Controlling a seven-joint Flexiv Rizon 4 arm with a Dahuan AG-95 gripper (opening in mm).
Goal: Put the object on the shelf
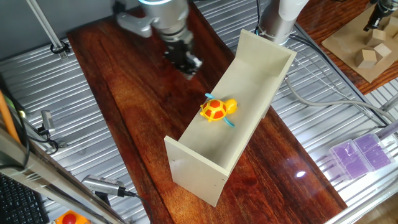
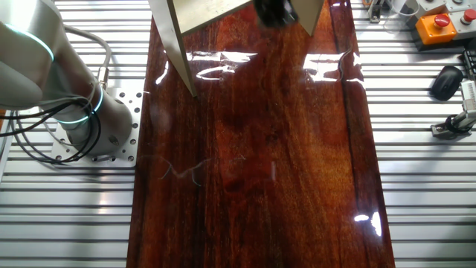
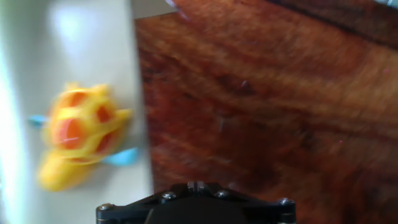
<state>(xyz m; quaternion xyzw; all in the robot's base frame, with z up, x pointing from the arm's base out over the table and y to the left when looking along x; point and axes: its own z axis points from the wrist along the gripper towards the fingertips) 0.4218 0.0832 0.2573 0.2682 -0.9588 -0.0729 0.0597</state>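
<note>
Right now the small yellow toy turtle with the orange-red shell and thin light-blue bits (image 1: 217,110) lies on the flat board of the long cream-white shelf unit (image 1: 255,81), roughly midway along its length, free of the robot. From the hand view the turtle (image 3: 79,138) appears blurred on the pale shelf board (image 3: 87,43), close to the board's edge, where the dark polished wood begins. The shelf rests on its side on the glossy reddish-brown wooden worktop (image 1: 143,124), with one flat end panel towards the camera and the other beside the arm's base. The dark gripper (image 1: 185,61) hangs above the worktop just beside the shelf's long edge, apart from the turtle; it is motion-blurred, but the jaws are pressed together. In the other fixed view only the shelf's lower corner (image 2: 178,45) and a blurred bit of the gripper (image 2: 277,10) show at the top edge. Pale wooden blocks (image 1: 372,55) sit on a brown cardboard tray (image 1: 346,46) well away, on another reddish-brown wooden board.
</note>
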